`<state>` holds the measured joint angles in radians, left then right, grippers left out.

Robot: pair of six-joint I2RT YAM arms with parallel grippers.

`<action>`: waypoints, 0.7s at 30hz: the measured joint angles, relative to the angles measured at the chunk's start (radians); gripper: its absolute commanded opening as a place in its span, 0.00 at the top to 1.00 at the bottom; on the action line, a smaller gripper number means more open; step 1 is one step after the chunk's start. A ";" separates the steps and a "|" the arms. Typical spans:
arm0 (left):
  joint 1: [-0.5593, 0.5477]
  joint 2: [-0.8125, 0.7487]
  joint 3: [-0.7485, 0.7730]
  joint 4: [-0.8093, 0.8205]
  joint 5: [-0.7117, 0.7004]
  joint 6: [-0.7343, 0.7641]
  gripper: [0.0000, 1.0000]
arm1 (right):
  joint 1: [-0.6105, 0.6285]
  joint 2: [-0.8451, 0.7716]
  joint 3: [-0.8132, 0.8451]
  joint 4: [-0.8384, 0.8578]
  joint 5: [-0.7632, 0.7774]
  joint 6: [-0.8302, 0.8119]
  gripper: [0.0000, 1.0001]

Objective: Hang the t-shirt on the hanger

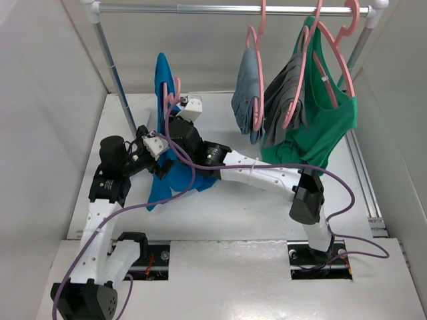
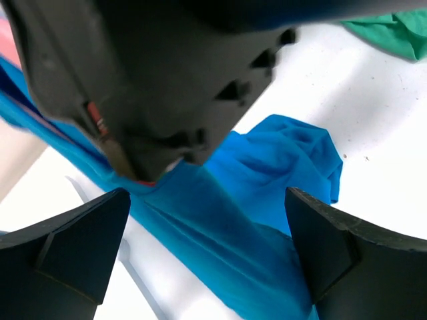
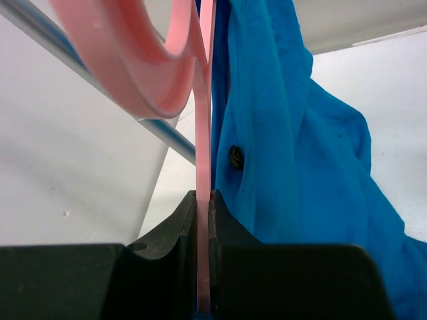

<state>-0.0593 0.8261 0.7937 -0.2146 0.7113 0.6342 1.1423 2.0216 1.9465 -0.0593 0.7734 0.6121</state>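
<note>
The royal-blue t-shirt (image 1: 167, 183) hangs from the pink hanger (image 1: 171, 97) at the back left and trails onto the table. My right gripper (image 1: 179, 119) is shut on the hanger's thin pink stem (image 3: 203, 200), holding it upright with the shirt (image 3: 293, 173) draped just to its right. My left gripper (image 1: 155, 148) is open, its fingers (image 2: 73, 240) spread on either side of the blue cloth (image 2: 240, 227) without pinching it. The right arm's dark body fills the top of the left wrist view.
A silver rail (image 1: 227, 9) crosses the back, on an upright post (image 1: 117, 77) beside the hanger. Other pink hangers carry a grey garment (image 1: 248, 90), a dark grey one (image 1: 283, 100) and a green tank top (image 1: 320, 127). White walls enclose the table.
</note>
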 measured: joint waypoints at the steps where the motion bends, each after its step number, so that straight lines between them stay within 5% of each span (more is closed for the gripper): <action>1: 0.000 -0.006 0.000 0.003 0.011 0.010 0.00 | 0.000 0.000 0.000 0.000 0.000 0.005 1.00; 8: -0.003 -0.004 0.000 0.024 0.037 0.038 0.03 | 0.007 0.000 0.000 0.001 -0.026 0.017 1.00; 9: -0.006 0.006 0.000 0.036 0.034 0.034 0.08 | 0.007 0.000 0.000 0.000 -0.038 0.018 1.00; 15: -0.018 0.056 -0.001 0.057 -0.040 -0.002 0.74 | -0.022 0.000 -0.019 0.039 -0.058 0.061 1.00; 19: -0.004 0.068 -0.002 0.052 -0.143 -0.031 1.00 | -0.028 0.000 -0.031 0.048 -0.027 0.087 1.00; 21: -0.005 0.067 -0.001 0.050 -0.171 -0.059 1.00 | -0.028 0.000 -0.033 0.050 -0.021 0.095 1.00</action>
<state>-0.0639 0.8928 0.7929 -0.1650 0.5400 0.5755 1.1145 2.0216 1.9137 -0.0097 0.7521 0.7074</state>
